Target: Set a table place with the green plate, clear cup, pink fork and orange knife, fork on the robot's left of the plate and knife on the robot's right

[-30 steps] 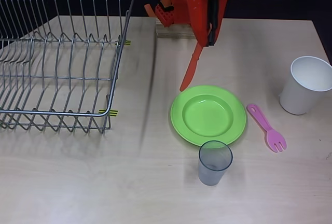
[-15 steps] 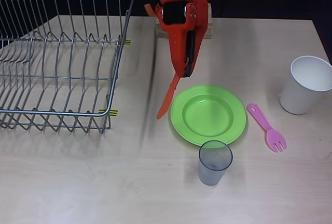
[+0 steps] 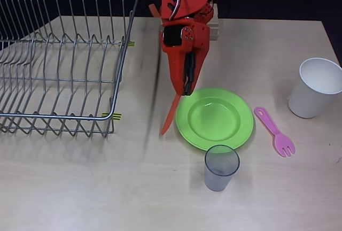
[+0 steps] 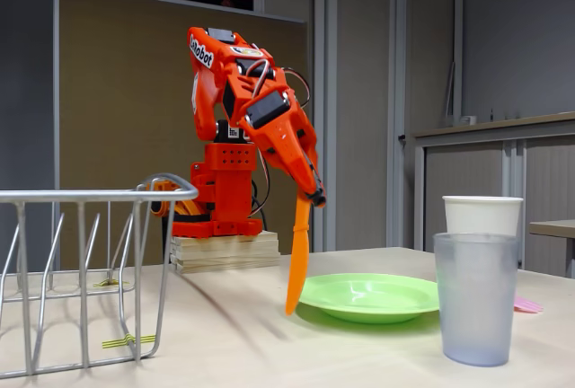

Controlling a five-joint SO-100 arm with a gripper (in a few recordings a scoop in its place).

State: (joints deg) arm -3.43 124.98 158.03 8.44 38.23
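The green plate (image 3: pixel 215 118) (image 4: pixel 370 296) lies near the middle of the table. My gripper (image 3: pixel 184 89) (image 4: pixel 314 196) is shut on the top of the orange knife (image 3: pixel 170 116) (image 4: pixel 297 257), which hangs almost upright at the plate's left edge in the overhead view, its tip just above or touching the table. The clear cup (image 3: pixel 220 167) (image 4: pixel 475 297) stands upright in front of the plate. On the table right of the plate lies the pink fork (image 3: pixel 275 132) (image 4: pixel 527 304).
A wire dish rack (image 3: pixel 60 60) (image 4: pixel 82 273) fills the left part of the table. A white cup (image 3: pixel 315 87) (image 4: pixel 482 214) stands at the right edge. My arm's base sits on a wooden block (image 4: pixel 225 251) at the back. Bare tabletop lies in front of the rack.
My arm has swung left and lowered, carrying the orange knife from behind the plate down to the plate's left edge in the overhead view. Plate, cup and fork have not moved.
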